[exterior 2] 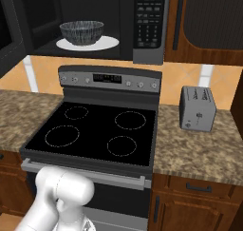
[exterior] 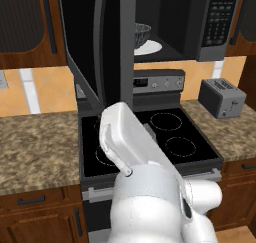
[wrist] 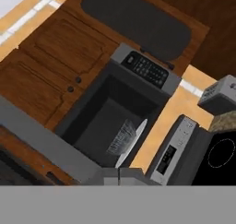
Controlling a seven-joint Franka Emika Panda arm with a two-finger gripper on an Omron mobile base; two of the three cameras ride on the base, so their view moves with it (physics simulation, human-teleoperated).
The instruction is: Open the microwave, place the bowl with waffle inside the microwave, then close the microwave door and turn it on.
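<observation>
Rising nearest, white arm (exterior: 135, 152) over the black stove (exterior 2: 95, 130). Gripper hidden; impossible telling whether wide, narrow or holding anything. Sitting right of the stove on the speckled counter (exterior 2: 204, 151), a silver toaster (exterior 2: 197, 108). Standing farther and higher, the microwave (exterior 2: 95, 21), with the microwave door (exterior: 97, 42) swinging out leftward. Resting inside on the white turntable (exterior 2: 88, 43), the bowl (exterior 2: 81, 32). Waffle not discernible.

The microwave (exterior 2: 95, 21) stands open, its door (exterior: 92, 42) swung wide left. Inside, the streaked bowl (exterior 2: 81, 32) sits upright on the white turntable (the waffle is probably hidden within it).
</observation>
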